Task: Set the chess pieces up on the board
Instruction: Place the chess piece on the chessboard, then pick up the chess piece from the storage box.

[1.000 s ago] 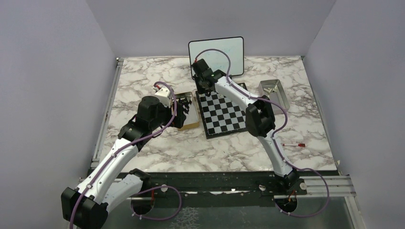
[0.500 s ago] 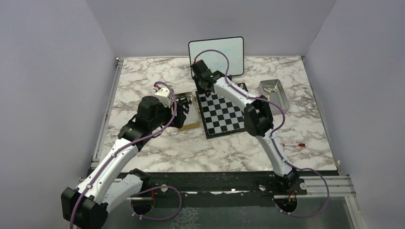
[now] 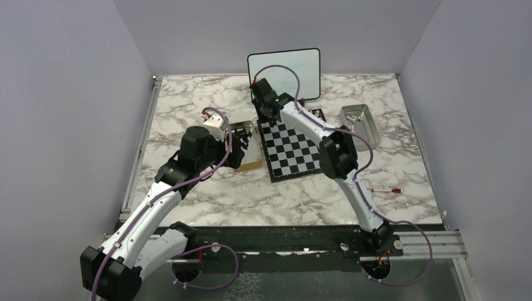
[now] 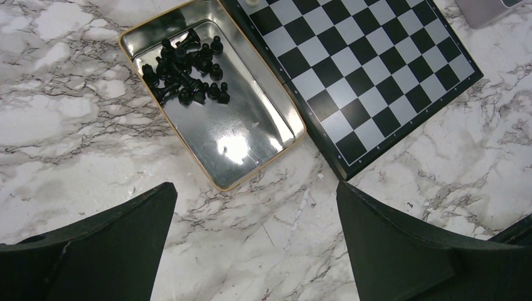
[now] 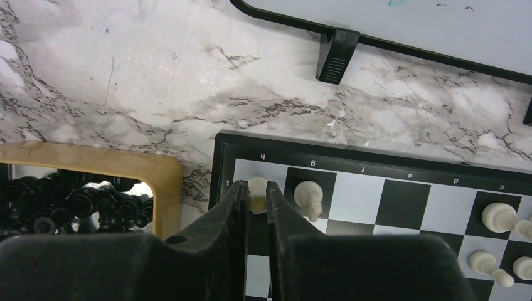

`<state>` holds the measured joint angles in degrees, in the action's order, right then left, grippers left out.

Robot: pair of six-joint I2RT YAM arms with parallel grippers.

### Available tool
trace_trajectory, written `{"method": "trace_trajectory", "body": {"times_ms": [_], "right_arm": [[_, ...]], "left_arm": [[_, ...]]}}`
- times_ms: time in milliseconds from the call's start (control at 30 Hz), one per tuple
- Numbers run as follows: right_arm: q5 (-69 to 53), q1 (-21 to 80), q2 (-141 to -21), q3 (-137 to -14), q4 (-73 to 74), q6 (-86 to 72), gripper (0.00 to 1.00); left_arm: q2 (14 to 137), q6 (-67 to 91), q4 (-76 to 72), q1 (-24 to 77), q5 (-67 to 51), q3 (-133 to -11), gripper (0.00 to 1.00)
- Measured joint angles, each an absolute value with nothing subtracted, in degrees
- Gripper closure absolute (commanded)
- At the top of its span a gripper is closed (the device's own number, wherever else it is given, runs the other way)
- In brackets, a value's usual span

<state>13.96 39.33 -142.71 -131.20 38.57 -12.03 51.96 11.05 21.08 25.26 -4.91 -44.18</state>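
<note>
Pale ivory against black rubber: that is the chessman [image 5: 256,186] your right claw [image 5: 255,199] has clamped between nearly closed fingers. In the last second the arm has reached a little further out and to the left, and the piece now hangs over the corner square of the board [image 5: 361,202], though a second ago it was already at that corner. Whether its base touches the square yet you cannot tell; the fingers hide it.

Just to the claw's right stands another pale piece [image 5: 308,198], already on the neighbouring square, and a few more [image 5: 499,216] sit well off to the right. Beyond the claw lies the whiteboard [image 5: 401,19]; to its left is the rim of the gold-edged tin [image 5: 164,188].

Your left claw [image 4: 254,188] has not moved. It hovers wide open and empty, with the black chessmen [image 4: 188,69] heaped in the tin ahead of it.

For the task this looks like the end of a placement — lower, check the piece is centred, then release. Most of the board is bare, so you are early on.
</note>
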Motion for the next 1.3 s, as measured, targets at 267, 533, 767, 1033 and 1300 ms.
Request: {"method": "trace_trajectory", "body": {"times_ms": [267,533,767,1033,1300], "right_arm": [[13.9,39.3,-143.4,-132.6,38.7,-12.0,0.69],[13.9,39.3,-142.6,-133.6,38.6,-11.9,0.67],[16.4,38.8,-132.6,-125.2,36.7,-12.0,0.68],[18.7,32.8,-119.1,-113.2,34.1,-11.4,0.7],[18.5,19.9,-110.2,-99.0,33.0,-10.4,0.7]], "left_arm": [[52.0,11.0,21.1,25.3,-4.9,-44.2,0.01],[52.0,11.0,21.1,25.3,-4.9,-44.2,0.01],[52.0,11.0,21.1,25.3,-4.9,-44.2,0.01],[51.8,11.0,21.1,25.3,-4.9,-44.2,0.01],[51.2,11.0,21.1,25.3,-4.9,-44.2,0.01]]}}
